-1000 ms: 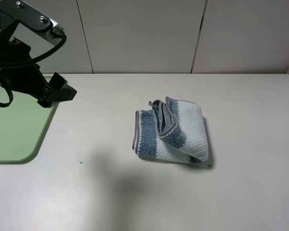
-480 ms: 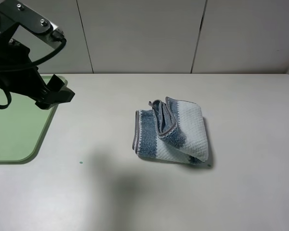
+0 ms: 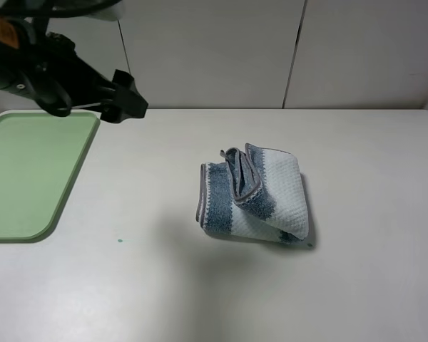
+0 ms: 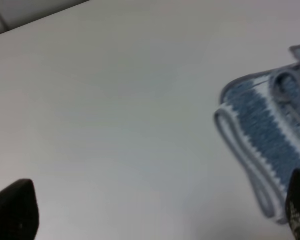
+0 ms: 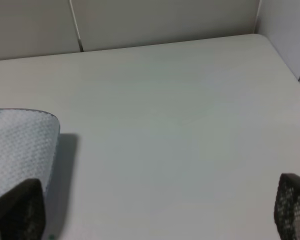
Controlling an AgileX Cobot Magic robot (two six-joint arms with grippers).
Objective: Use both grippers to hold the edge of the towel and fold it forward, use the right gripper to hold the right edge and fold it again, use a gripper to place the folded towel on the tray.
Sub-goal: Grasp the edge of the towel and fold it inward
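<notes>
Black left gripper (image 3: pixel 126 105) has swung off flat light green plastic tray (image 3: pixel 28 178) and now points toward blue-and-pale striped terry towel (image 3: pixel 253 196); jaws spread, empty. Towel unmoved: folded bundle mid-table, well apart from tray. Folds look done; placing on tray remains, pickup likely next. Black right gripper (image 5: pixel 155 205) spread, empty, near towel. Matte off-white tabletop (image 3: pixel 128 285); pale grey wall panels (image 3: pixel 207 50) behind.

The folded striped towel (image 4: pixel 262 135) is seen lying on the white table (image 4: pixel 115 90). The left gripper (image 4: pixel 155 212) is spread wide, one fingertip shown near the towel.
</notes>
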